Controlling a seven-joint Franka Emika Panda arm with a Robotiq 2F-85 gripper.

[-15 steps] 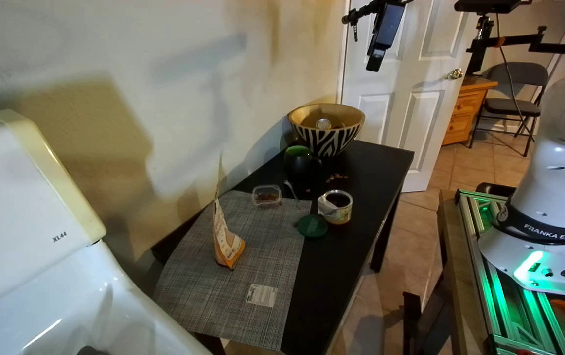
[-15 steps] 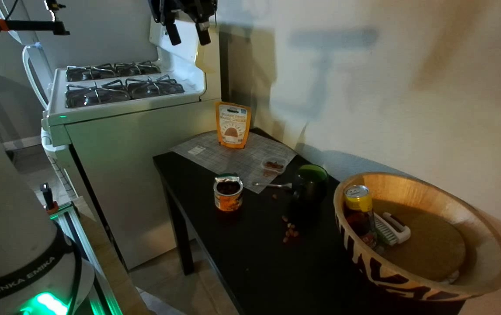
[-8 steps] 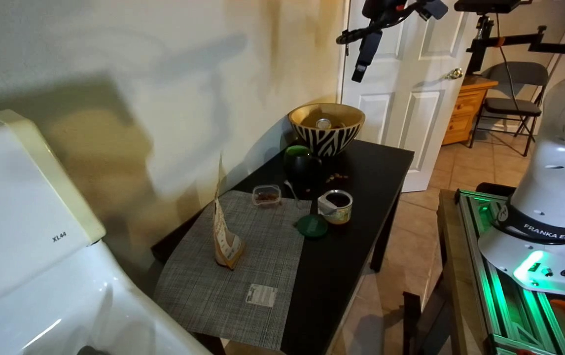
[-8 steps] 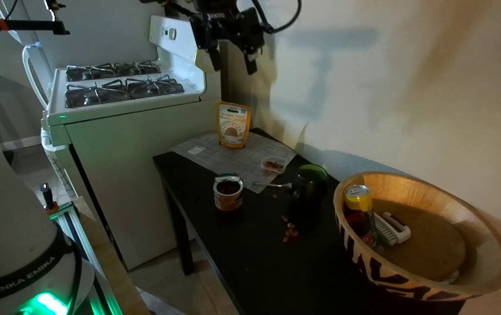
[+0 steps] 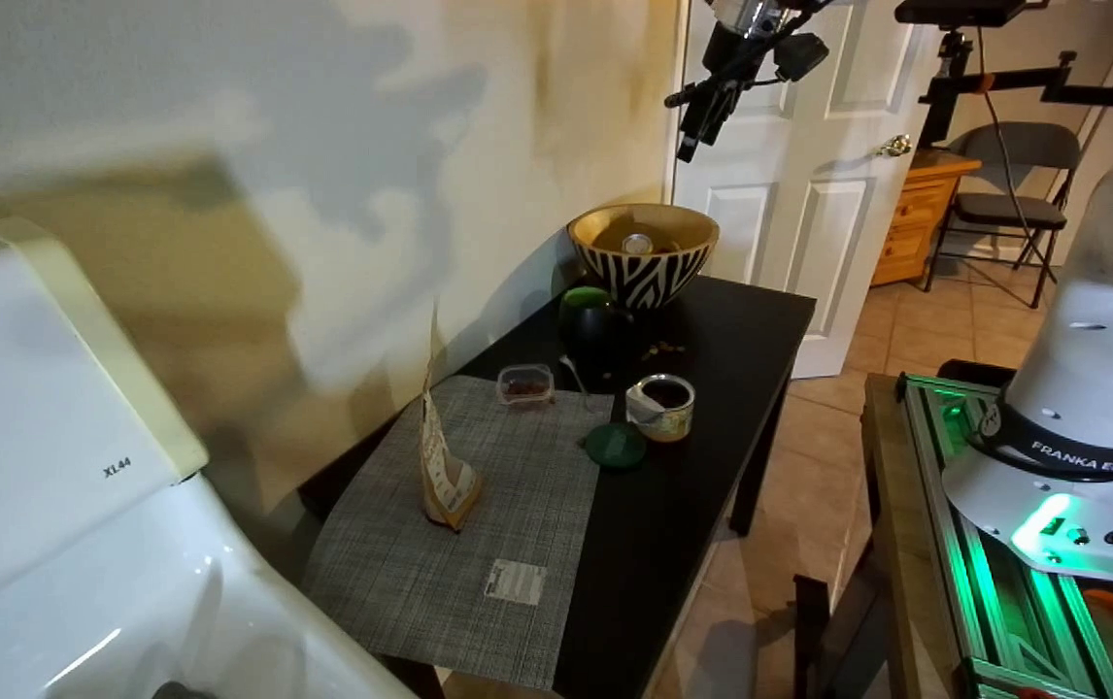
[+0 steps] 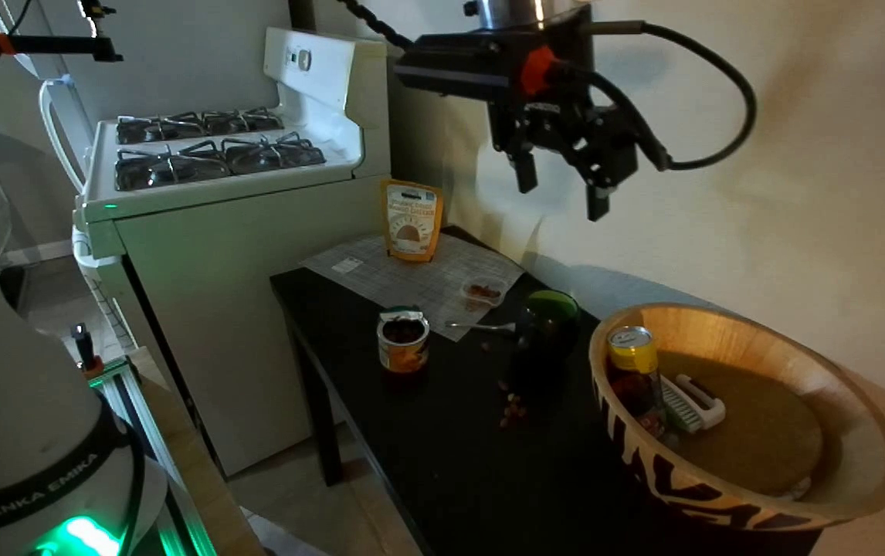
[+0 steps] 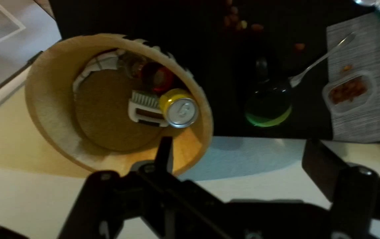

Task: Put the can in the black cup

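The can (image 6: 633, 351), yellow with a silver top, stands inside the zebra-striped bowl against its wall. It also shows in the wrist view (image 7: 180, 111), and in an exterior view mainly its silver top (image 5: 637, 244) shows. The black cup (image 6: 539, 340), dark with a green inside and a handle, stands upright on the table beside the bowl. It shows in the wrist view (image 7: 268, 96) too. My gripper (image 6: 561, 199) is open and empty, high above the cup and bowl. In the wrist view my fingers (image 7: 239, 141) are wide apart, the left one overlapping the bowl's edge.
The bowl (image 6: 867, 455) also holds a white brush (image 6: 693, 405) and a red item. An opened tin (image 6: 404, 347), a fork (image 6: 481, 327), loose nuts (image 6: 514, 409), a plastic tub (image 6: 484, 291) and a pouch (image 6: 411, 220) are on the table. A wall runs behind it.
My gripper has moved down and toward the bowl, rightward in an exterior view, and more of the arm's wrist shows. It stays open. The objects on the table and in the bowl have not moved.
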